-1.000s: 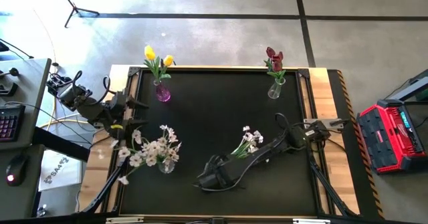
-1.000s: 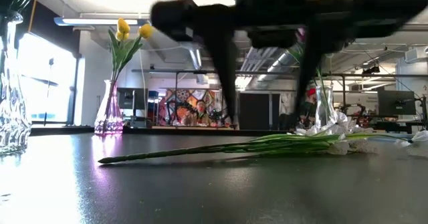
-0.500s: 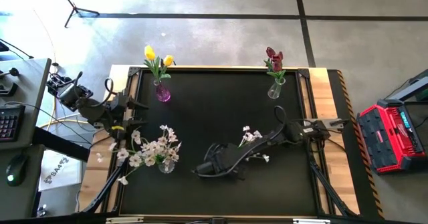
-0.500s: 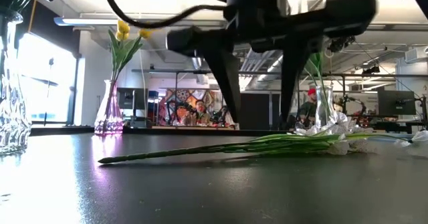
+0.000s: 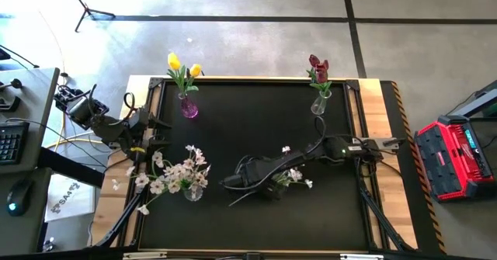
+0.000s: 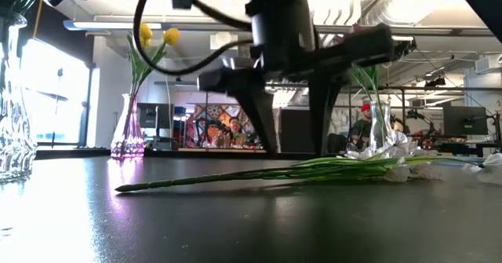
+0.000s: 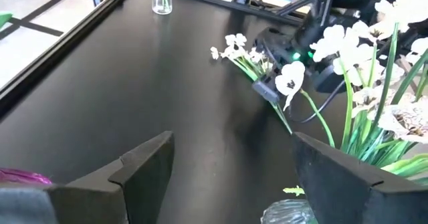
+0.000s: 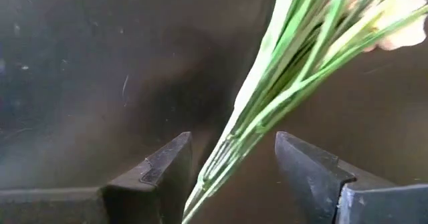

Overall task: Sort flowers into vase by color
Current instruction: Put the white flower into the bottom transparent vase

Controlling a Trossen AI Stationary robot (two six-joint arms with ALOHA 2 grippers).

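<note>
A spray of small white blossoms [image 5: 286, 173] lies flat on the black table, its green stem [image 6: 235, 177] pointing toward the near left. My right gripper [image 5: 239, 182] points down over that stem, open. Its fingers stand on either side of the stem [image 8: 267, 97] without touching it. My left gripper [image 7: 231, 140] waits open at the table's left edge, beside a clear vase [image 5: 193, 190] of white blossoms [image 5: 175, 175]. Yellow tulips [image 5: 184, 64] stand in a purple vase [image 5: 189, 107] at the far left. Dark red tulips [image 5: 318, 70] stand in a clear vase [image 5: 318, 105] at the far right.
A red case [image 5: 457, 157] sits on the floor past the table's right edge. A desk with a keyboard [image 5: 9, 142] and a mouse [image 5: 15, 198] stands to the left. The middle and far middle of the black table [image 5: 248, 128] are bare.
My right gripper has swung from near the stem's cut end toward the table's far edge. It now stands over the stem farther up. The lying spray has kept its place.
</note>
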